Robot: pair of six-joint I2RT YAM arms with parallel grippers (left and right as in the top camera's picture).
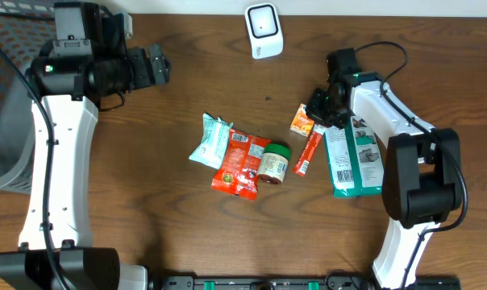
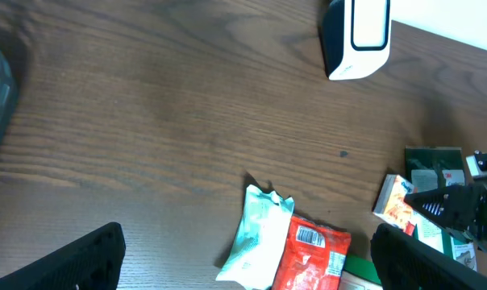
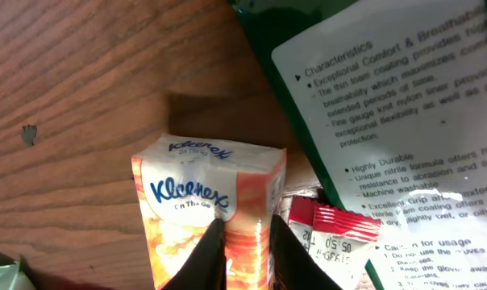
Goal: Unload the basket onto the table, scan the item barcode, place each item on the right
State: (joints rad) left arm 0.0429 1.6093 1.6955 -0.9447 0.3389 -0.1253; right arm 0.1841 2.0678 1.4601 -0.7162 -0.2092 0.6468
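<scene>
Dark wood table [image 1: 187,242] carries six items and one scanner [image 1: 264,31]. One Kleenex pack [image 3: 203,193] lies right of centre, below and right of the scanner. The right gripper [image 3: 245,251] holds both fingers just over its edge, not yet gripping it. Just beside the pack lie one red sachet [image 1: 308,153] and one green glove pack [image 1: 352,157]. At mid-table one pale pouch [image 1: 210,141], one red bag [image 1: 242,163] and one jar [image 1: 274,161] touch in a row. The jar's green lid is on, its contents hidden. The left gripper [image 1: 161,64] hovers at far left, spread wide.
</scene>
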